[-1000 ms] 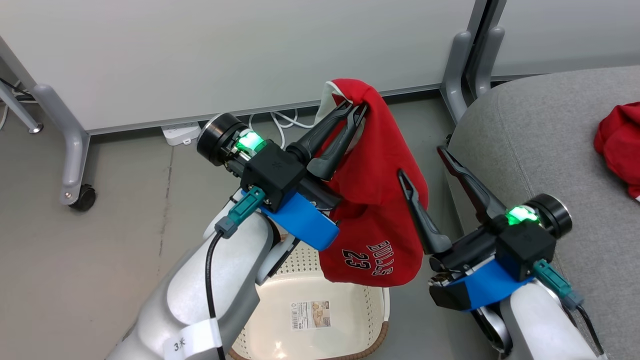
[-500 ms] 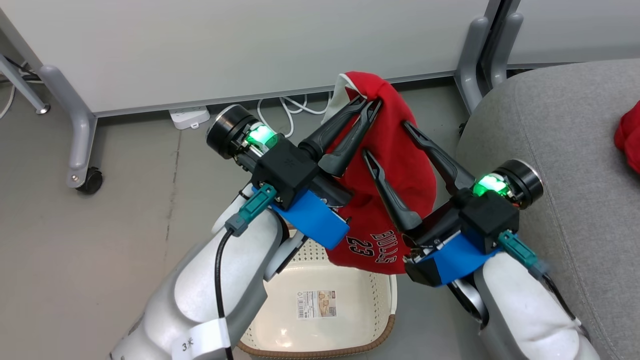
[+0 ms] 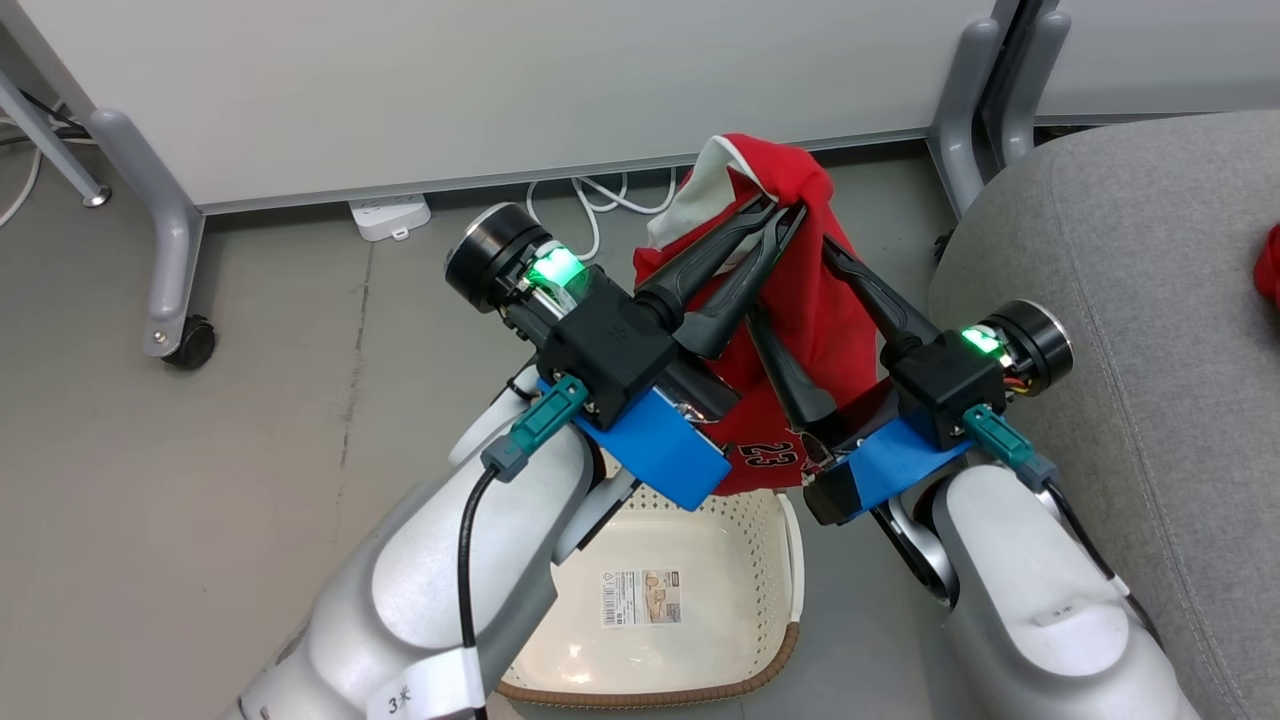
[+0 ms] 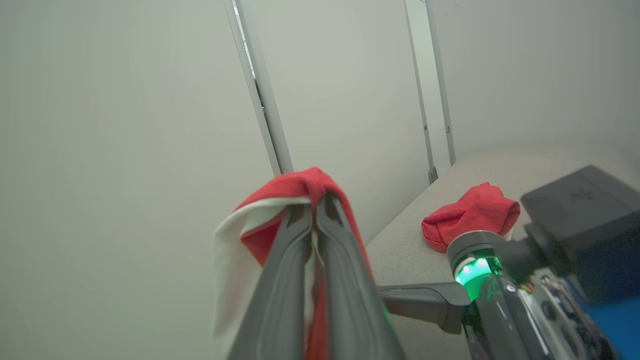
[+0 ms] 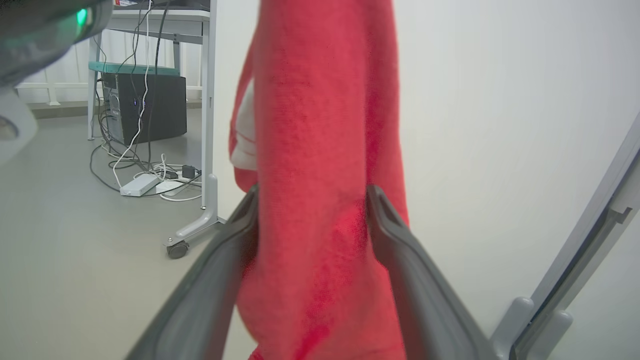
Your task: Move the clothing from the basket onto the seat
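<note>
Left gripper (image 3: 778, 212) is clamped on a top fold of the red garment (image 3: 810, 320), which hangs above the basket (image 3: 792, 560) beside the seat (image 3: 1150, 260). Right gripper (image 3: 788, 280) stands wide, straddling the cloth (light, limp, likely to swing); bunched folds should give the surest hold.

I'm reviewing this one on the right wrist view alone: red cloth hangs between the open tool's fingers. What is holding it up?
Observer: In the head view, the left tool is shut on the top fold of the hanging garment.
Reviewer: Anything left in the basket?
Observer: The basket sits below that garment. Its visible floor bears a barcode sticker and no red cloth, though the left forearm hides part of it.
Reviewer: And on the seat?
Observer: The left wrist view shows a second red garment lying bunched on the grey seat.
</note>
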You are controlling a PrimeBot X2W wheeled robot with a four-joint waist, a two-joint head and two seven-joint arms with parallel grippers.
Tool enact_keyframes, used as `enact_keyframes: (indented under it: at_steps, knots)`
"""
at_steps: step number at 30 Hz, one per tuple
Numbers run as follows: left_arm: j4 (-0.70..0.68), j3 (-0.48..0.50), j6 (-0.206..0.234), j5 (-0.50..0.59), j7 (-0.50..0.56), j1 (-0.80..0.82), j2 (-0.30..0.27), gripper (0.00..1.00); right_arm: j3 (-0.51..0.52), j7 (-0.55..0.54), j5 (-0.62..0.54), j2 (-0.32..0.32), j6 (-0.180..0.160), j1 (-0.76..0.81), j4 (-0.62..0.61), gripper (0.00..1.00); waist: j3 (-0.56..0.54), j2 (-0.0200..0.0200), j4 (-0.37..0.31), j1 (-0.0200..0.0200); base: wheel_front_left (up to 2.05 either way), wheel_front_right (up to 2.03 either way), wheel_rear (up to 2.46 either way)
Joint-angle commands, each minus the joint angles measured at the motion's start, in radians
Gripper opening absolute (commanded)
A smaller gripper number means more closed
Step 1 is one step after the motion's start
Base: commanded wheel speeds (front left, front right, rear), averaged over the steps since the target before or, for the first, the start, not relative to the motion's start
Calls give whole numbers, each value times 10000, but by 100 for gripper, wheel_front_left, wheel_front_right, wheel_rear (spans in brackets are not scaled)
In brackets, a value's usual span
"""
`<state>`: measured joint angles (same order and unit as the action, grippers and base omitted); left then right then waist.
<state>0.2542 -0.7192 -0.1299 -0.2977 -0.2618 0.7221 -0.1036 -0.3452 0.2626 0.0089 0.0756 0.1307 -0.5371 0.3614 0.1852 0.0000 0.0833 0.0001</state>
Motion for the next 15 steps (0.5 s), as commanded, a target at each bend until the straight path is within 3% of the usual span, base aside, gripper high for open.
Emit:
enact_keyframes:
  at_steps: [1,2,3,4,15]
  knots:
    - [-65,-5,-12,10,-47,175,24,0,48,34,-44,-56,1,-205,174,100,11,0,29,-1,0,0,0]
    - [-71,-22,-12,4,-49,174,29,0,52,34,19,-80,1,-206,289,100,10,0,39,-1,0,0,0]
    - [-73,-42,-12,-4,-47,177,31,0,49,34,58,-99,1,-243,349,20,8,0,43,-1,0,0,0]
    - [-74,-51,-12,-13,-49,179,30,0,37,34,83,-114,1,-285,400,0,6,0,44,-1,0,0,0]
    - [-45,-49,-13,-33,-49,116,-20,0,-14,34,166,-199,1,-331,578,0,-37,0,-13,-1,0,0,0]
